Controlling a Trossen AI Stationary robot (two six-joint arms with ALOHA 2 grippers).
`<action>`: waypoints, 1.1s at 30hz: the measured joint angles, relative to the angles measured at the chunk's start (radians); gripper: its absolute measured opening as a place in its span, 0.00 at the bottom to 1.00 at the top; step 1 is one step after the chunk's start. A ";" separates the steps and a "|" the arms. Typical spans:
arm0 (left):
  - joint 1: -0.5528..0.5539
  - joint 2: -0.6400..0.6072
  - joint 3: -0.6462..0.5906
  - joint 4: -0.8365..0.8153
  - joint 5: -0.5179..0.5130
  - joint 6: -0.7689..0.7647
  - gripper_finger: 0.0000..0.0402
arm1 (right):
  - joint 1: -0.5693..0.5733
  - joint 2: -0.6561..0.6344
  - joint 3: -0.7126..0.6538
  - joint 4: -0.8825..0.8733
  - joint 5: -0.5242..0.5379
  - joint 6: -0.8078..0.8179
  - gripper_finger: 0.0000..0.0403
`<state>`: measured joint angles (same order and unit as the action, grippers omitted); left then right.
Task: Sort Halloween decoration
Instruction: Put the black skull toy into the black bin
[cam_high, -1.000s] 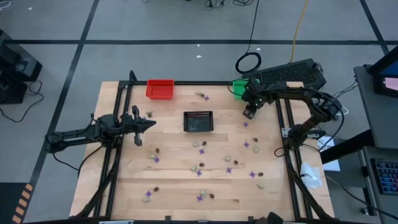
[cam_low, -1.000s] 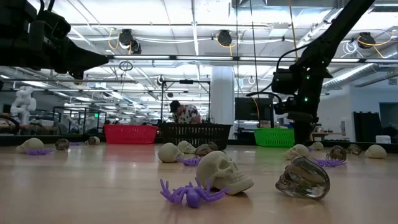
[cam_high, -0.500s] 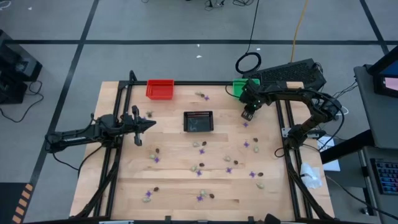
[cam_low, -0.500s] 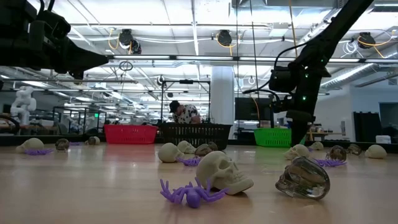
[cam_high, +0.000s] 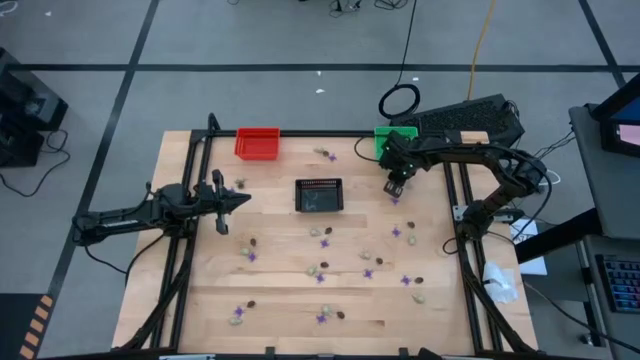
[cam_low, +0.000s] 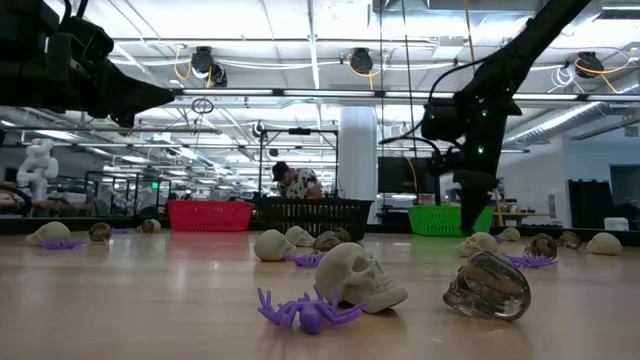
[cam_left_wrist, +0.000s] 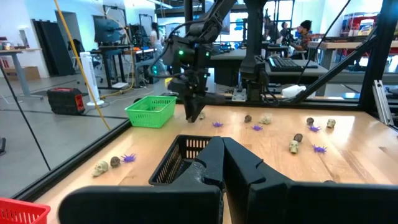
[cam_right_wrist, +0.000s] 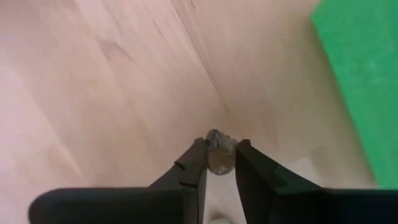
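From my station, starting at the left of the table (cam_high: 200, 300), the left end effector (cam_high: 243, 200) waits above the wood beside the black basket (cam_high: 319, 196), its fingers pressed together on nothing. The red basket (cam_high: 258, 144) sits at the far edge. The Halloween decoration is strewn over the middle and right of the table: purple spiders (cam_low: 303, 310), beige skulls (cam_low: 358, 277) and dark glossy skulls (cam_low: 487, 285). I judge them light, rigid and a bit slick (the dark ones look glassy), so a pinch across the widest part of the skull should hold best; the spiders' thin legs seem easy to bend. Further right, the right end effector (cam_right_wrist: 219, 155) is down at the table top close beside the green basket (cam_high: 388, 139), its fingers narrowed to a small gap and clamped on a dark skull (cam_right_wrist: 219, 149), held by its sides.
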<state>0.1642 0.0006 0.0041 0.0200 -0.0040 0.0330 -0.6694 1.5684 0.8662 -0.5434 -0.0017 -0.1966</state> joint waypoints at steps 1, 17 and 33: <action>0.000 0.000 0.000 0.000 0.000 0.000 0.01 | 0.009 -0.001 0.012 -0.003 0.000 0.001 0.14; 0.000 0.000 0.000 0.000 0.000 0.000 0.01 | 0.277 -0.002 0.256 -0.099 0.001 0.150 0.04; 0.000 0.000 0.000 0.000 0.000 0.000 0.01 | 0.442 0.105 0.357 0.055 -0.002 0.271 0.03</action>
<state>0.1642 0.0006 0.0042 0.0200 -0.0040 0.0330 -0.2271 1.6736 1.2232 -0.4886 -0.0036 0.0742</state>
